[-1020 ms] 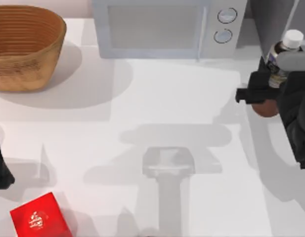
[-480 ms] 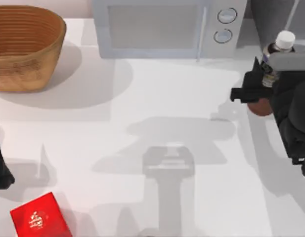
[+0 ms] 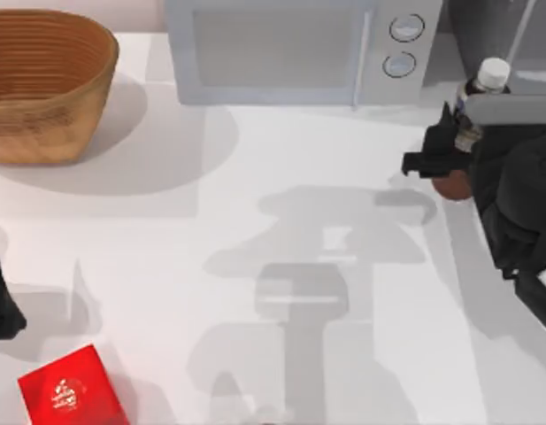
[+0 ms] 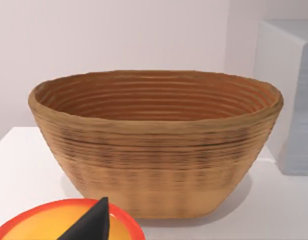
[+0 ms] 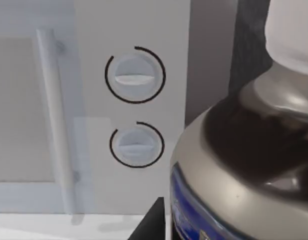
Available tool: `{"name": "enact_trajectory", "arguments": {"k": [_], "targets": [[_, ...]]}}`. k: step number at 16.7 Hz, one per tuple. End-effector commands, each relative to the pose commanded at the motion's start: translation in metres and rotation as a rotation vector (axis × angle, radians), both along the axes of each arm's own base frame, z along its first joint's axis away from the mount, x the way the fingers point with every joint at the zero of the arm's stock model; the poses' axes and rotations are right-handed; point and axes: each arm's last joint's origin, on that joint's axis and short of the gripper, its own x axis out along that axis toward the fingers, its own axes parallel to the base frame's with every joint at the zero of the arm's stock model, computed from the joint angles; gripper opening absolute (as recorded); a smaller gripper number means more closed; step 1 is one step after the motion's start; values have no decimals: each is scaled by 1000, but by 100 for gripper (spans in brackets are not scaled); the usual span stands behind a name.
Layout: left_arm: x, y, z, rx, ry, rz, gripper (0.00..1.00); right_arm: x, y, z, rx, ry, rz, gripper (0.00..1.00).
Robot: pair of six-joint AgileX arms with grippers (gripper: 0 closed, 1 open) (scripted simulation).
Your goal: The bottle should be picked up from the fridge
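Near the worktop's right edge, just in front of the dark grey fridge (image 3: 485,27), the right tool (image 3: 445,159) holds the bottle (image 3: 472,124) upright, its fingers closed on the body. Held this way, the white cap points up and the rounded reddish base hangs clear above the worktop, so it appears lifted out. The bottle sits inside the tool's grip, beside the microwave (image 3: 290,49). The left arm is parked at the worktop's left edge.
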Motion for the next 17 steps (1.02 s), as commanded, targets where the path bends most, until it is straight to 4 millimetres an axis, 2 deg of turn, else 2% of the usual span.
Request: {"name": "enact_trajectory", "arguments": {"k": [2, 15, 17], "targets": [[0, 0, 0, 0, 0, 0, 100, 0, 0, 0, 0, 0, 0, 0], [0, 0, 0, 0, 0, 0, 100, 0, 0, 0, 0, 0, 0, 98], [0, 0, 0, 0, 0, 0, 100, 0, 0, 0, 0, 0, 0, 100]]}}
